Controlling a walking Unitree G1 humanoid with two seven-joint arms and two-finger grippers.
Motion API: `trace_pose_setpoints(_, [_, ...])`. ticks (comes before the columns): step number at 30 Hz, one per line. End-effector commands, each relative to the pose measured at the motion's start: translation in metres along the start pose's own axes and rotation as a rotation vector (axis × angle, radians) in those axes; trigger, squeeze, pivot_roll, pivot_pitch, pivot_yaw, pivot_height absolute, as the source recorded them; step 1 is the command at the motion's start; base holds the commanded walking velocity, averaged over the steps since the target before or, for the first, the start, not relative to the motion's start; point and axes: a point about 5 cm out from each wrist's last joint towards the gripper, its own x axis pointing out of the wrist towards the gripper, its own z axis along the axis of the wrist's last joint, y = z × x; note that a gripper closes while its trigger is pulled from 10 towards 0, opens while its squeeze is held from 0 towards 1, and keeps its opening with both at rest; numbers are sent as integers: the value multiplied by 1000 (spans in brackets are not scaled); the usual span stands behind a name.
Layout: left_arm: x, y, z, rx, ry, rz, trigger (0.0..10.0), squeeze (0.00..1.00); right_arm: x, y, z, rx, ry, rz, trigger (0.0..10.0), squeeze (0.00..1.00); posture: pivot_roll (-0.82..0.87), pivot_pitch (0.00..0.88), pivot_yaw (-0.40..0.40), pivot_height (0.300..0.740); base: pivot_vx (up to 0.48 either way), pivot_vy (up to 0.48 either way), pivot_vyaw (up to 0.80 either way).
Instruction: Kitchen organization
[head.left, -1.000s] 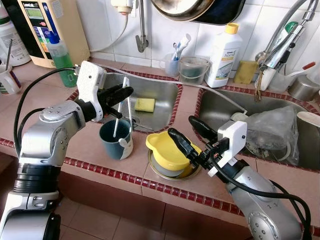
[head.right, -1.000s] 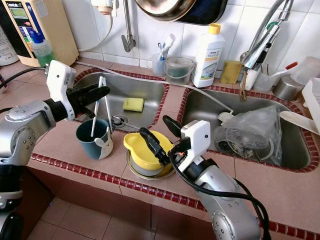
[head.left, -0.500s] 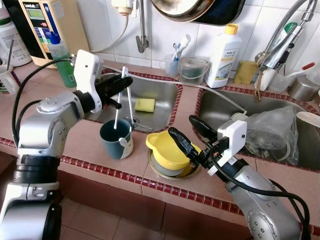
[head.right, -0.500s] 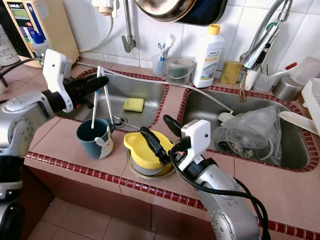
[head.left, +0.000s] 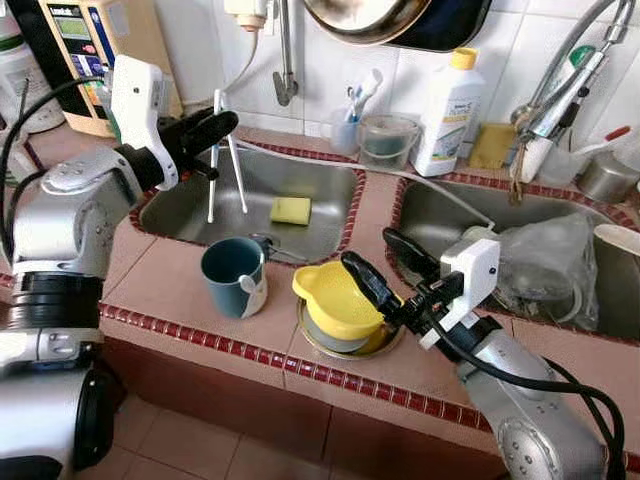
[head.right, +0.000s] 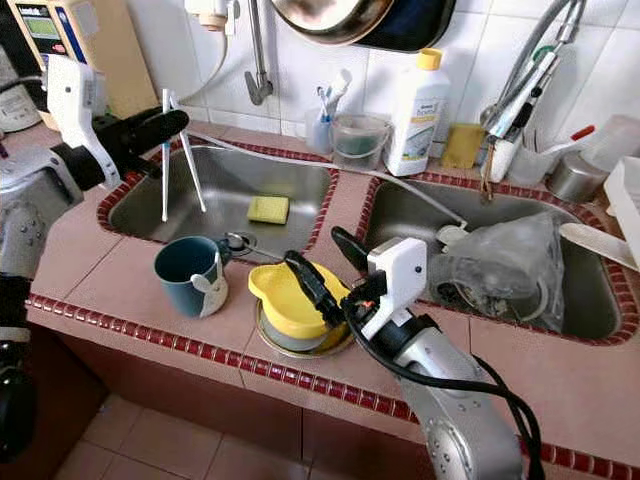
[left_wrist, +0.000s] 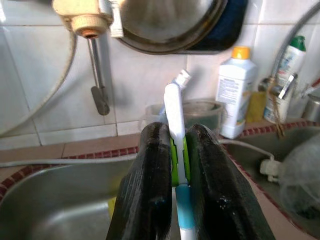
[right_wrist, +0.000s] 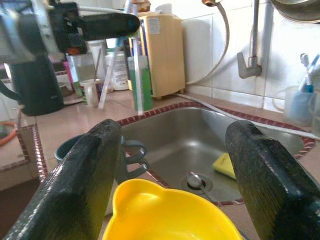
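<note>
Left eye view: left fingers pinch toothbrushes; right fingers spread over yellow bowl.

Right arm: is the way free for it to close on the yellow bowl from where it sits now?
Probably yes. The right gripper hangs open just over the yellow bowl, one finger each side of it in the right wrist view, with nothing between them.

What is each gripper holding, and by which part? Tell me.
The left gripper pinches two toothbrushes near their upper ends, so they hang over the left sink. The right gripper is open above the yellow bowl, holding nothing.
</note>
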Motion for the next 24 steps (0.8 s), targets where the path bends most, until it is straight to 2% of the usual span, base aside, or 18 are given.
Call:
trace_pose_setpoints(1, [5, 1, 3, 31, -27, 27, 10000, 0, -1, 2, 8, 1, -23, 19, 10000, 0, -56, 0, 11, 740, 0, 0, 0])
trace_pose_setpoints(5, [12, 4, -6, 51, -46, 80, 10000, 0, -3, 0, 12, 13, -35, 15, 10000, 0, -70, 0, 13, 740, 0, 0, 0])
trace_pose_setpoints(13, [24, 1, -22, 14, -60, 104, 10000, 0, -10, 0, 17, 15, -42, 10, 10000, 0, -97, 0, 19, 740, 0, 0, 0])
trace_pose_setpoints(16, [28, -3, -26, 55, -81, 100, 10000, 0, -14, 0, 19, 9, -36, 11, 10000, 0, -116, 0, 24, 740, 0, 0, 0])
trace_pose_setpoints(19, [33, -6, -36, -20, -67, 83, 10000, 0, -18, -1, 22, 2, -34, 10, 10000, 0, -130, 0, 27, 740, 0, 0, 0])
trace_pose_setpoints(24, [35, -10, -43, -10, -55, 54, 10000, 0, -23, 0, 28, 12, -44, 1, 10000, 0, -149, 7, 32, 740, 0, 0, 0])
